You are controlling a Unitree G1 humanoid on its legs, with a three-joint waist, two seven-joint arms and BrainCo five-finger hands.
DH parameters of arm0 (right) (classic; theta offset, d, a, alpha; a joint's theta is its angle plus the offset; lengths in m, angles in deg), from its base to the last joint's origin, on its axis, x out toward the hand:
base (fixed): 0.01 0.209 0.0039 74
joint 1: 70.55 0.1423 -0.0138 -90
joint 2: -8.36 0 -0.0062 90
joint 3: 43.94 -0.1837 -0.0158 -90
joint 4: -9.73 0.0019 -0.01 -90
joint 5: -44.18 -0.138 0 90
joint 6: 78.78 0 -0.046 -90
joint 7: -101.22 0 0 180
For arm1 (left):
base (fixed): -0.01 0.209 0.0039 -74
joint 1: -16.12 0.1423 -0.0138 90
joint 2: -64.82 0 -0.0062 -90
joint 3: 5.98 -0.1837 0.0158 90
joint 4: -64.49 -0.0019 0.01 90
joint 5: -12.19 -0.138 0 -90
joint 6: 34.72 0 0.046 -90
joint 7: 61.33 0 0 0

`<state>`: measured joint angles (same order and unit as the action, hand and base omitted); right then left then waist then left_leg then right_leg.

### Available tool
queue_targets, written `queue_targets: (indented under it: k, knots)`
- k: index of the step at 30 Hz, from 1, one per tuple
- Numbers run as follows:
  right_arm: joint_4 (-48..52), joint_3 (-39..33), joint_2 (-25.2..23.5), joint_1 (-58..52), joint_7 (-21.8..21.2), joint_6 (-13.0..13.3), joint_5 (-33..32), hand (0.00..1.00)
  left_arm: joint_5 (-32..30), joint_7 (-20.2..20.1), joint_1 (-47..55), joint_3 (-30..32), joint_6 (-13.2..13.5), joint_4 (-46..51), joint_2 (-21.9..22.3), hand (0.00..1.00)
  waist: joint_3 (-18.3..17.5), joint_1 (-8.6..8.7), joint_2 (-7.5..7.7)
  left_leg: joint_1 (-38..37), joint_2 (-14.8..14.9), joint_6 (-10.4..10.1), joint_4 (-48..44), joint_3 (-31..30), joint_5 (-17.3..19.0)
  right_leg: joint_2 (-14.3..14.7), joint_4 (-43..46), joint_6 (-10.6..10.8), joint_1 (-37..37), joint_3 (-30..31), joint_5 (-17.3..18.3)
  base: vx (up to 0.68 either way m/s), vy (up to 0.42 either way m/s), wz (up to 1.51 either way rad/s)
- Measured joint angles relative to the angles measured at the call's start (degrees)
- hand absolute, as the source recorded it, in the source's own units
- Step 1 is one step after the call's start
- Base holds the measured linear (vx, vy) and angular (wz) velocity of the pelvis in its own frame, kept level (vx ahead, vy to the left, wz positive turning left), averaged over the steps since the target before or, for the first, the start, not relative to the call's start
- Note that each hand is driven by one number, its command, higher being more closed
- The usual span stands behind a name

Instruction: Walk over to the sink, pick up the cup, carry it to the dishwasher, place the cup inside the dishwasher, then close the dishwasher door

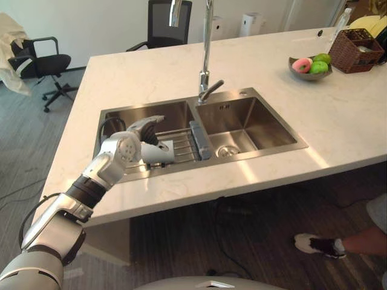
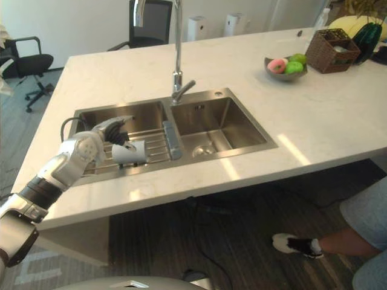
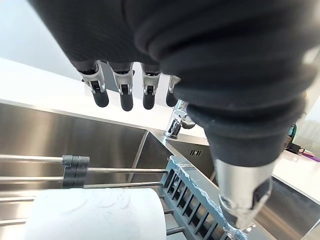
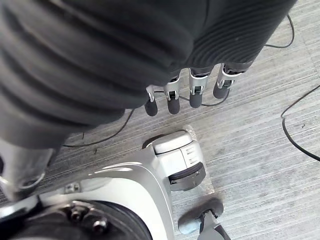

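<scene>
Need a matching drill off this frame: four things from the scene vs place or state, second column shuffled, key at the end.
Things
1. cup
2. faucet
3. bowl
4. left hand

Place or state
A. on the counter, holding fruit
B. open, fingers above the cup
C. on its side on the rack in the left half of the sink
D. upright at the back of the sink, mid-width

Pairs: 1-C, 2-D, 3-A, 4-B
</scene>
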<state>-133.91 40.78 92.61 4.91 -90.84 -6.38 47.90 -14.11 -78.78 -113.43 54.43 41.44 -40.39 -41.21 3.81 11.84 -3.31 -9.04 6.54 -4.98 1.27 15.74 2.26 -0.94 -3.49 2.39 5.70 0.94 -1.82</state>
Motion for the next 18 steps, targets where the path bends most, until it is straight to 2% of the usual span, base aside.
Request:
queue_targets:
  k: [6, 11, 18]
  knots:
    - [0.9, 0.6, 0.0, -0.8, -0.1, -1.0, -0.1, 0.0, -1.1, -2.2, -0.4, 0.0, 0.3, -1.4, -1.3, 0.0, -0.1, 0.77, -0.25, 0.0, -0.1, 0.0, 0.6, 0.0, 0.0, 0.0, -0.4, 0.0, -0.1, 0.0, 0.0, 0.0, 0.0, 0.0]
    - [1.0, 0.6, 0.1, -1.1, -0.3, -1.4, -1.4, 0.0, -2.0, -2.9, -0.4, 0.1, 0.6, -2.6, -1.4, 0.0, -0.2, 0.68, -0.36, 0.6, -0.1, 0.0, 0.9, 0.1, -0.1, 0.1, -0.4, 0.0, -0.9, -0.1, 0.0, 0.0, 0.0, 0.0]
    - [1.0, 0.7, 0.7, -1.1, -0.3, -1.6, -2.4, 0.0, -4.3, -2.9, 1.3, 0.3, 2.8, -3.0, -1.4, 0.0, -0.1, 0.64, -0.65, 0.9, -0.1, 0.0, 0.9, 0.1, -0.1, 0.1, -0.4, 0.0, -1.0, -0.2, 0.0, -0.01, -0.002, 0.0]
